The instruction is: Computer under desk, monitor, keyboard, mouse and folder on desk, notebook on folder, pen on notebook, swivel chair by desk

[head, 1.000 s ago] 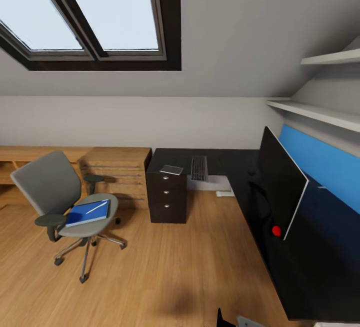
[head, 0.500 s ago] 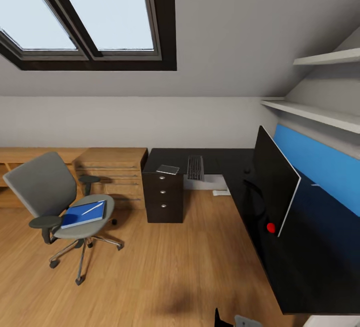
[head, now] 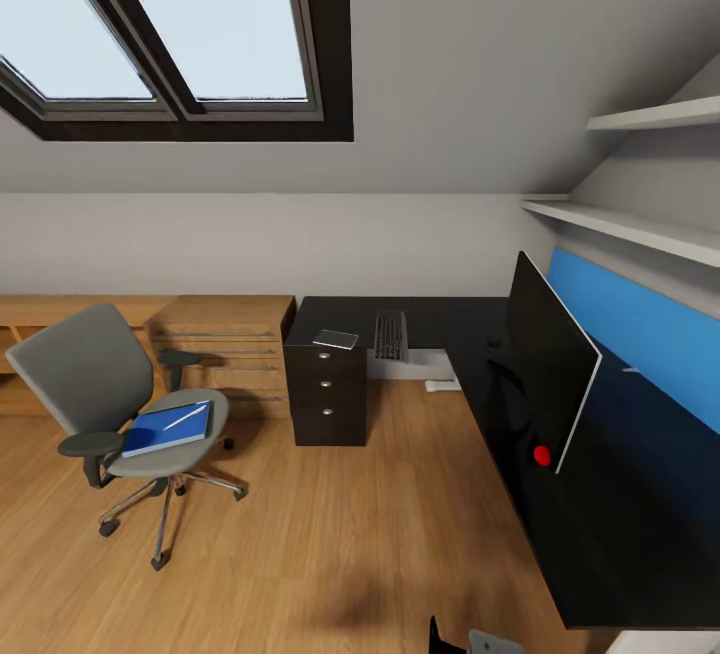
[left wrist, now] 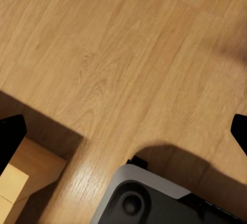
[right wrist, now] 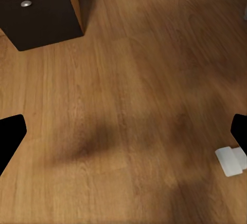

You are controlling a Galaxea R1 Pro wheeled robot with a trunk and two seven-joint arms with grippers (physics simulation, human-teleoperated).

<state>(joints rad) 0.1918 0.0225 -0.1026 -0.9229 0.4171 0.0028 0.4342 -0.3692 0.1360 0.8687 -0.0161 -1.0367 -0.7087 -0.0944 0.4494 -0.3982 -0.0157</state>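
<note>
Two grippers: both wrist views look down on bare wood floor; the left gripper (left wrist: 123, 131) and right gripper (right wrist: 123, 131) each show dark fingertips at opposite edges of their frames, so the jaws stand spread wide with nothing between them.
Folder: blue folder (head: 167, 427) lies flat on the seat of the swivel chair (head: 95, 374), well apart from the desk (head: 480, 364).
Pen: thin white pen (head: 184, 417) rests diagonally on the folder.
Notebook: small grey notebook (head: 336, 339) lies on the desk over the drawer unit (head: 325, 394), just beside the keyboard (head: 390, 335).
Monitor: monitor (head: 545, 374) stands on the desk's right wing before the blue back panel (head: 630, 329).
Mouse: cannot be made out.
Handling, folder: judged light, thin and somewhat flexible with a smooth cover; best taken at an edge overhanging the seat, held level, or the pen is likely to roll off.
Handling, pen: judged light and slippery; a pinch across its middle would suit.
</note>
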